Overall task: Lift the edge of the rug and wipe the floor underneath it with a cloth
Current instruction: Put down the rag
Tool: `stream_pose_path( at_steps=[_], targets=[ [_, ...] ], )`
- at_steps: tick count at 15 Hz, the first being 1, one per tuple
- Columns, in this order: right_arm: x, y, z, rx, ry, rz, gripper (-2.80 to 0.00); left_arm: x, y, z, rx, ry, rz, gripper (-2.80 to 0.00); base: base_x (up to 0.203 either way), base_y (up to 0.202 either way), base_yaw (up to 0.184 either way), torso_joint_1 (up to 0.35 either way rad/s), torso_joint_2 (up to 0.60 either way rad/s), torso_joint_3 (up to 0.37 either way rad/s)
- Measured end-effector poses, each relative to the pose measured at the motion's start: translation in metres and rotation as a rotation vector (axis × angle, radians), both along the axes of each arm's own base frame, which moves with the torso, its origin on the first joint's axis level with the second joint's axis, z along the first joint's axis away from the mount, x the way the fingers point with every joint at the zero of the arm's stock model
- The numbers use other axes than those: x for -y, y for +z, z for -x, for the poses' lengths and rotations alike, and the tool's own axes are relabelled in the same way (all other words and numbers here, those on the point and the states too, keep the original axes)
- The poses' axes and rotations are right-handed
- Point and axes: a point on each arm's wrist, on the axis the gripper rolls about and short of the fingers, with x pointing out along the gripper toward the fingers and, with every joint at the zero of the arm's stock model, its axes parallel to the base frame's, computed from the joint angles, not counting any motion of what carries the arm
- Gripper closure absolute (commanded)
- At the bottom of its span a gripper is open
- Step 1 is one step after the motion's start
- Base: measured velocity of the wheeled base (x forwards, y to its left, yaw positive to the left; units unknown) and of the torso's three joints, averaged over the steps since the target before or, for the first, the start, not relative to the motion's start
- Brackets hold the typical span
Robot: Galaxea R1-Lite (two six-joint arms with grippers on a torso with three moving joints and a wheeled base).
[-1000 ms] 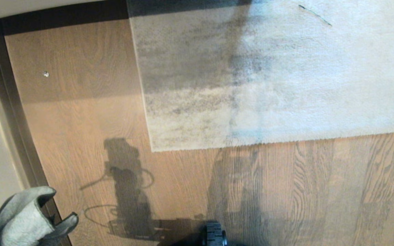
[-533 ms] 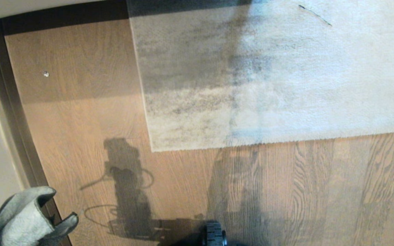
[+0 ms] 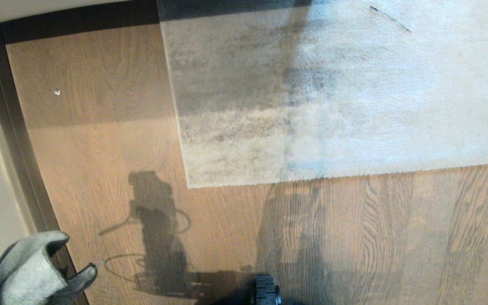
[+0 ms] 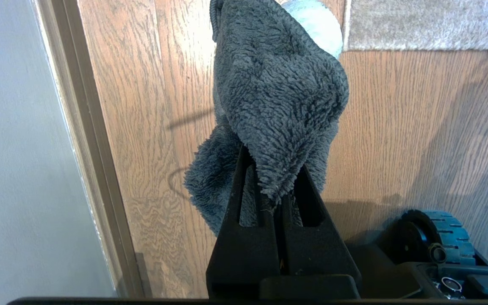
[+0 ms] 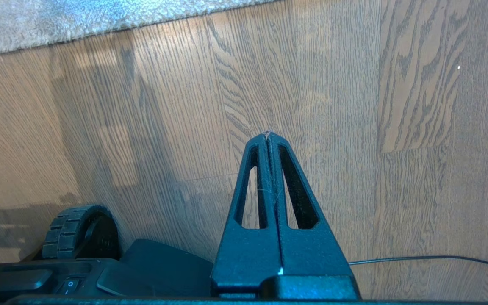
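Both grippers are showing matte black, tapered fingers (image 5: 265,182) with slotted cut-outs; the base is showing black ribbed wheels (image 5: 76,231) and a thin black cable (image 5: 430,258).

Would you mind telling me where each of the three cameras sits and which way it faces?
Head view: on the head, facing down at the floor and rug edge; a base wheel shows.
Left wrist view: behind the left gripper, shut on the cloth, facing floor and skirting.
Right wrist view: behind the right gripper, shut and empty, facing floor.
Shared: rug edge, floor and a wheel in all three; the cloth in head and left wrist views.
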Motion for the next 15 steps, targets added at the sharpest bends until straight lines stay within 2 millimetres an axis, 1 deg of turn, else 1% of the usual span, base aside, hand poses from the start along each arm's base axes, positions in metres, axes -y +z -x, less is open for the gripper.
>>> stream_pose_path(
  at_steps=[12,15],
  targets=[
    [0.0,0.0,0.0,0.0,0.0,0.0,0.0,0.0,0.0,0.0,0.002,-0.001,0.002,0.0,0.0,0.0,0.0,0.0,0.0,0.0],
    [0.0,0.0,0.0,-0.001,0.0,0.0,0.0,-0.001,0.014,0.004,0.053,0.046,0.004,0.0,0.0,0.0,0.0,0.0,0.0,0.0]
  ],
)
